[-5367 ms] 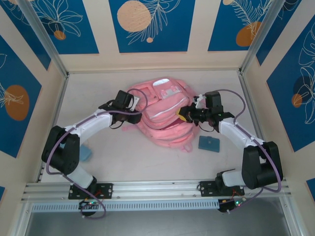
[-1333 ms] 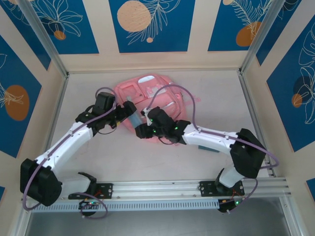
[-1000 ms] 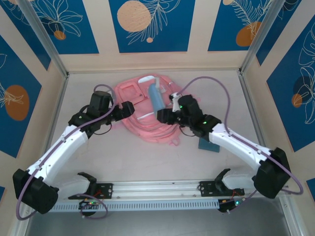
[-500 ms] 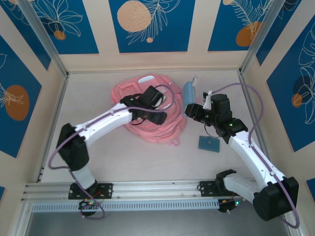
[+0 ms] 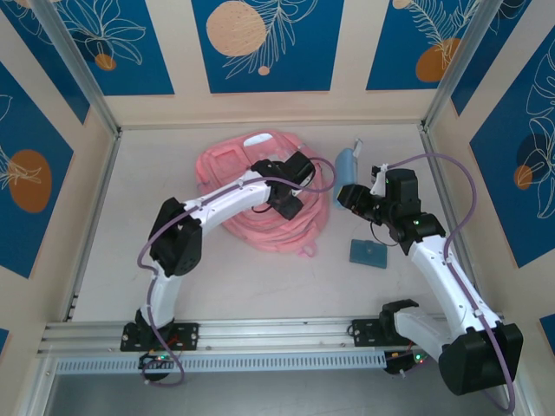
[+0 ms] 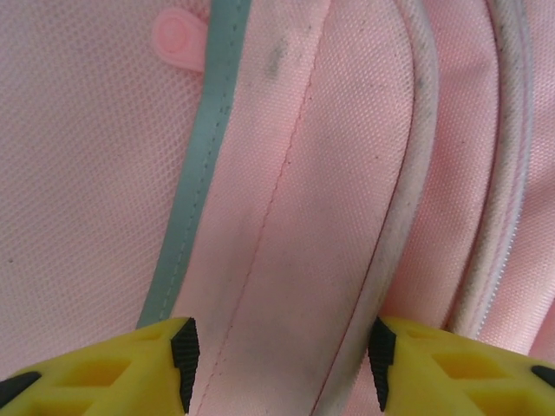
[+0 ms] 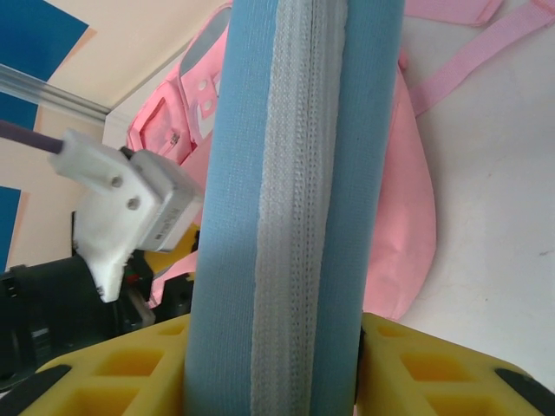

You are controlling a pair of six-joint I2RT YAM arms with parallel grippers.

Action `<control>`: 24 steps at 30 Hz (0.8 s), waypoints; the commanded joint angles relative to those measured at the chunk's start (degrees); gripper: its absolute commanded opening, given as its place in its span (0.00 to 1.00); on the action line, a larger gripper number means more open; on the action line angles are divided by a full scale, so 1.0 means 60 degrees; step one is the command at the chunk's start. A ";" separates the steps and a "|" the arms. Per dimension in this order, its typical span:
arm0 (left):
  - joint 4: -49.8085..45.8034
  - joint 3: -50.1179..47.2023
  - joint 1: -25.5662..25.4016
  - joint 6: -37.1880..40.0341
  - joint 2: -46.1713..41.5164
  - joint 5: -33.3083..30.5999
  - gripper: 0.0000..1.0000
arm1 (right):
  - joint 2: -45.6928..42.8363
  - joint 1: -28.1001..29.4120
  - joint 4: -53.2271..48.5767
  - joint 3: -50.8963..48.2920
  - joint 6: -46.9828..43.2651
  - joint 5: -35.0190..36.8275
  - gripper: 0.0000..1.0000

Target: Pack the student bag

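The student bag [image 5: 227, 165] lies flat toward the back of the table [image 5: 217, 277], a little left of centre, its pink fabric bunched in folds on the near side. Your left gripper [image 5: 286, 198] is down on the bag's right half. In the left wrist view its jaws stand apart on either side of a ridge of pink fabric edged by white piping [image 6: 408, 173]. You cannot tell from here whether the pads [image 6: 185, 354] have bitten or merely flank it. Just right of the bag, your right gripper [image 5: 350, 194] is pinching a blue zip pouch [image 5: 347, 161], which stands out lengthwise from the fingers with its grey zip strip facing the wrist camera. A small teal case [image 5: 368, 253] lies on the table near the right arm, well apart from the bag.

The step in hand looks like opening the bag's mouth so the pouch can go in. Get a firm bite on the piped edge, not only the loose outer fabric, then lift it up and away to the left until a gap shows. Hold the pouch back until you see that gap, then bring it in end-first and low, because soft fabric will sag shut if the lift is slack. Give the two wrists room as they meet over the bag
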 commanded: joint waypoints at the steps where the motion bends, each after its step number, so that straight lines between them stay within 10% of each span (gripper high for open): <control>1: -0.0539 0.0383 -0.0067 0.0227 0.0213 -0.0041 0.55 | -0.0356 -0.0033 -0.0004 -0.0171 -0.0023 -0.0316 0.43; 12: -0.0648 0.0630 -0.0053 -0.0030 0.0370 -0.1301 0.31 | -0.0410 -0.0047 0.0045 -0.0294 0.0080 -0.0370 0.43; 24: 0.1302 -0.0734 -0.0074 -0.1174 -0.2532 -0.2930 0.06 | -0.0512 -0.0062 -0.0312 -0.0535 0.0142 -0.1040 0.43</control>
